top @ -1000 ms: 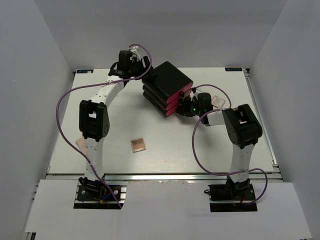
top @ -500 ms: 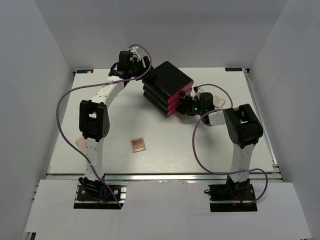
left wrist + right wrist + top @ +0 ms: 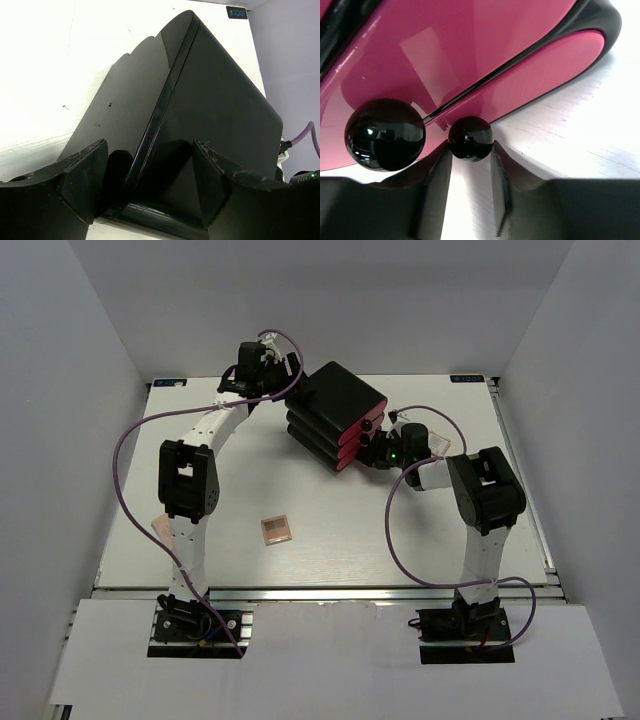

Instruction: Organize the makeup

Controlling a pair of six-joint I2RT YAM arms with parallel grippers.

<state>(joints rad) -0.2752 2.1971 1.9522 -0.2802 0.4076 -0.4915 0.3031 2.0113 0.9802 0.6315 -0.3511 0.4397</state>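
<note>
Desk (image 3: 200, 440), white and flat, holds everything. The biggest thing on it is a black box (image 3: 335, 405) with three pink drawer fronts. It sits near the far edge, about in the middle. It is turned at a slant, so the pink fronts face toward the near-right corner.

The left arm reaches up to the far edge, and the left gripper (image 3: 292, 380) is at the back corner of the box. In the left wrist view its jaws are wide open, and that black corner sits between the two fingers (image 3: 82, 180). I cannot tell if they touch it.

The right gripper (image 3: 375, 447) is at the pink fronts. Up close, its jaws are narrow and pinch a small knob (image 3: 470, 139). The knob is round and shiny black, with one fingertip on each side. A big knob (image 3: 385, 134) of the same look is just to its left in that view.

One makeup palette (image 3: 277, 529), a small pinkish-brown square, lies flat closer to the near edge, a bit left of the middle. It is well apart from the box and both grippers. A second palette (image 3: 440, 445) is partly hidden beside the right arm.
</note>
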